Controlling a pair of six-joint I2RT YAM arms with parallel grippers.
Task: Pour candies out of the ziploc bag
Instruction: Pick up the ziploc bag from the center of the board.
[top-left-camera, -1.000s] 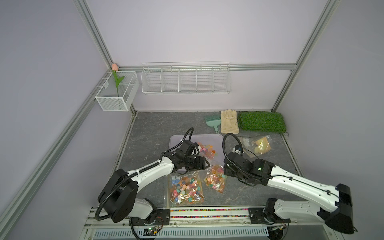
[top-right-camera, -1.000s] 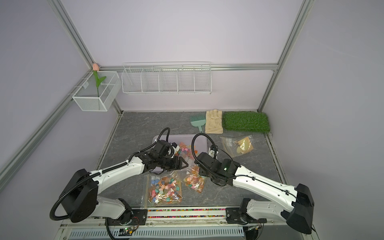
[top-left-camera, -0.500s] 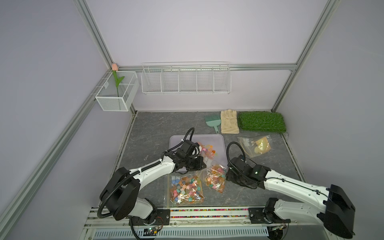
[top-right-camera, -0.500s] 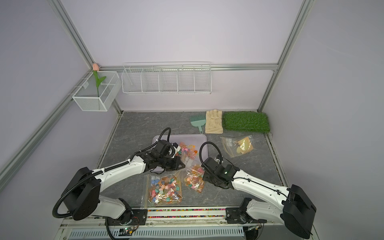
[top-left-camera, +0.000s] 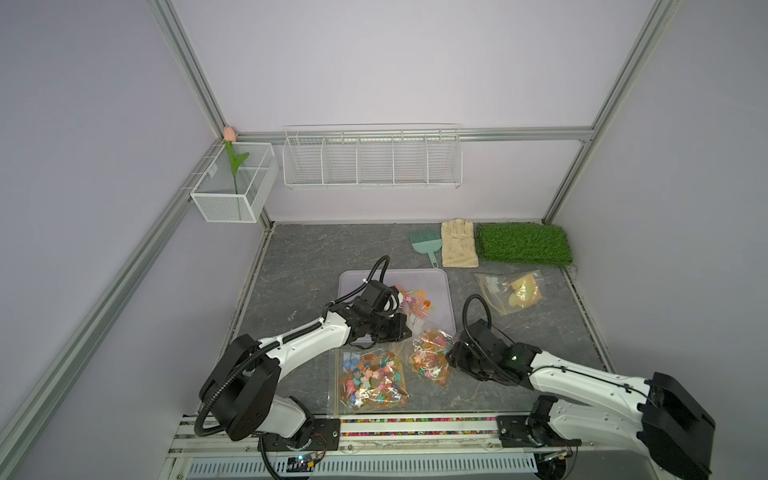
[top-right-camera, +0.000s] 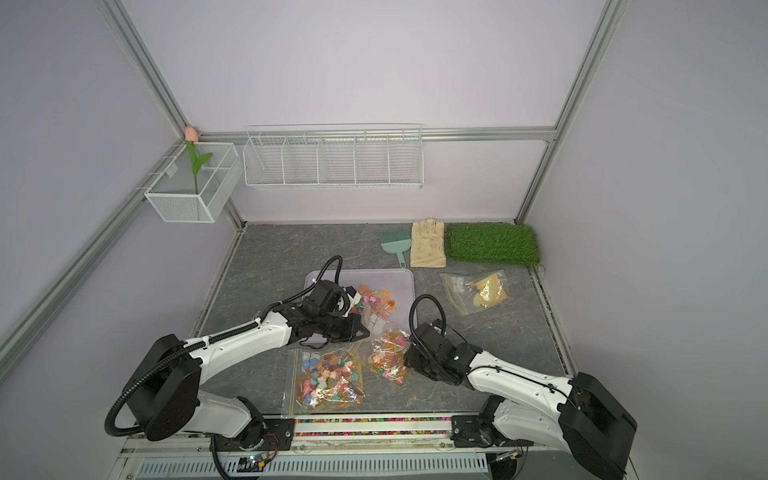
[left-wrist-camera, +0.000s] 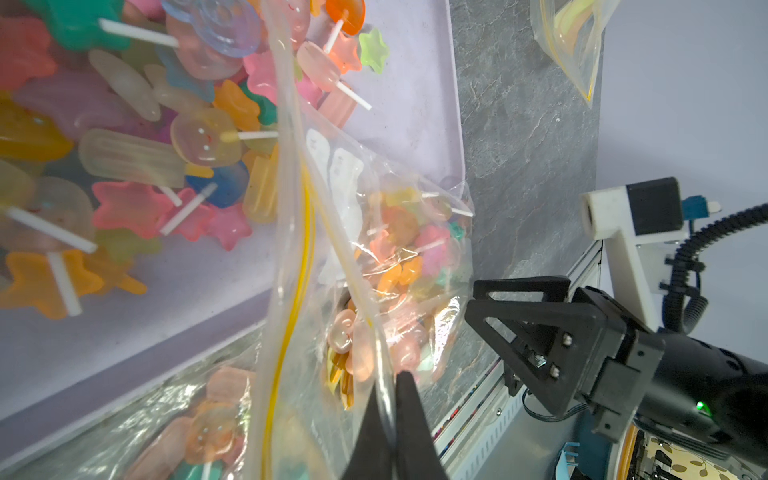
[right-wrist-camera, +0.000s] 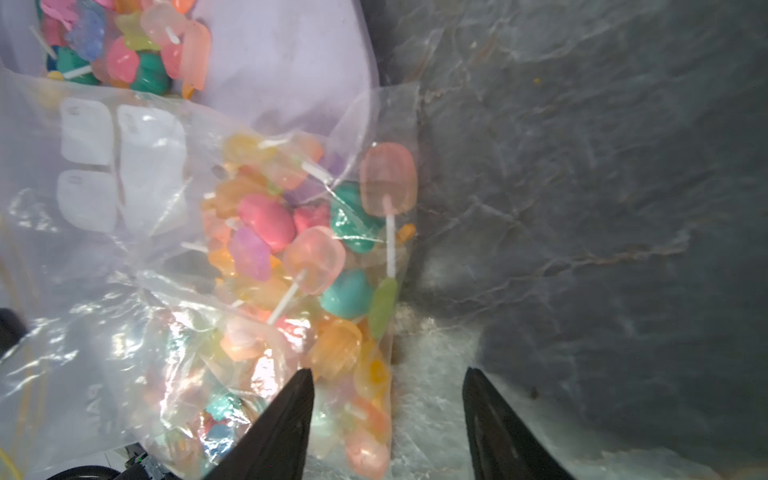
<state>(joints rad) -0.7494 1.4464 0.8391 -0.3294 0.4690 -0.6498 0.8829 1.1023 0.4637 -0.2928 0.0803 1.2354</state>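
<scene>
The ziploc bag (top-left-camera: 432, 361) is thin, slippery film, light but bottom-heavy with its load, so it likely wants a pinch at the sealed lower corner, lifted to tip toward the mouth. It lies just below centre in both top views, its mouth end over the lower right corner of the tray (top-left-camera: 436, 282). It is clear, packed with pastel candies (right-wrist-camera: 270, 220) on white sticks. The left end effector (left-wrist-camera: 392, 399) is clamped on the film; the right end effector (right-wrist-camera: 388, 374) gapes, holding nothing.
</scene>
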